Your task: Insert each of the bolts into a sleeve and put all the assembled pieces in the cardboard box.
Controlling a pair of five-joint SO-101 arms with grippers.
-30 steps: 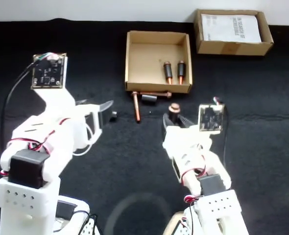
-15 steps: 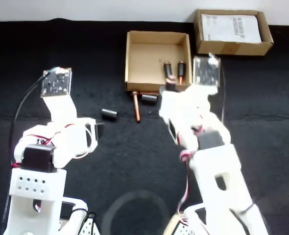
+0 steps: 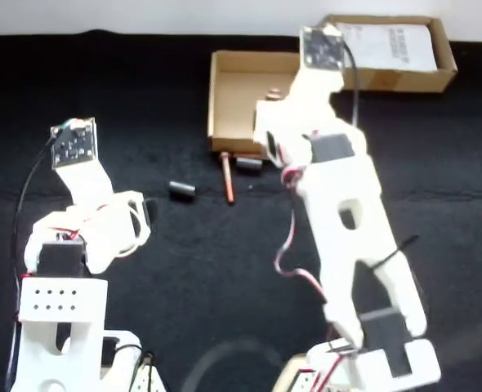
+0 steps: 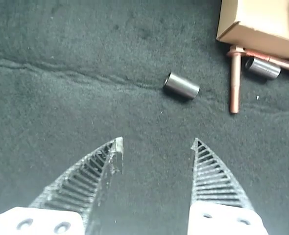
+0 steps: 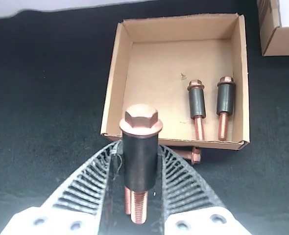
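My right gripper [image 5: 139, 148] is shut on a copper bolt in a dark sleeve [image 5: 140, 149], held upright above the near edge of the open cardboard box [image 5: 179, 51]. Two assembled pieces [image 5: 196, 105] [image 5: 224, 102] lie side by side on the box floor. In the high view the right arm [image 3: 323, 155] stretches over the box [image 3: 229, 98]. My left gripper [image 4: 156, 147] is open above the black cloth, short of a loose dark sleeve [image 4: 181, 85] [image 3: 181, 190]. A bare bolt [image 4: 235, 76] [image 3: 227, 175], a second sleeve [image 4: 263, 67] [image 3: 247, 163] and another bolt [image 4: 281, 62] lie against the box front.
A second cardboard box [image 3: 388, 49] with a printed sheet sits at the back right, close beside the open box. The left arm [image 3: 102, 220] stands at the front left. Black cloth [image 3: 184, 261] covers the table.
The right arm has swung from the table's front up and over the cardboard box, carrying the sleeved bolt. The left arm has come down short of the loose sleeve.
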